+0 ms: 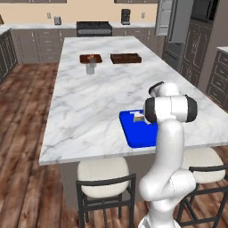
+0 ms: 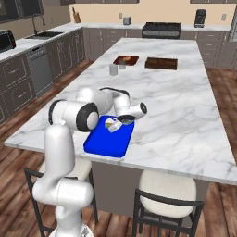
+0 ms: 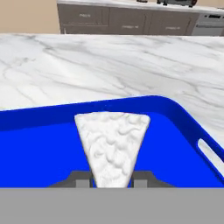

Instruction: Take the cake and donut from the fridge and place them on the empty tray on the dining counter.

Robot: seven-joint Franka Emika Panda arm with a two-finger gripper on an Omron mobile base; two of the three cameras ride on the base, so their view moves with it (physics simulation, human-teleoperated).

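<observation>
Cake over blue tray, gripper shut on it, not released; donut not on tray, left to fetch.

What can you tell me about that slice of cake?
The cake is a small wedge with swirled white frosting on top, its point toward the gripper. The two dark fingers are shut on that narrow end. It sits over the blue tray near the marble counter's edge; whether it rests on the tray cannot be told.

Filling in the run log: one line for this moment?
end effector: shut on white-frosted wedge cake slice | cake: over bright blue rectangular tray | tray: on marble island counter
</observation>
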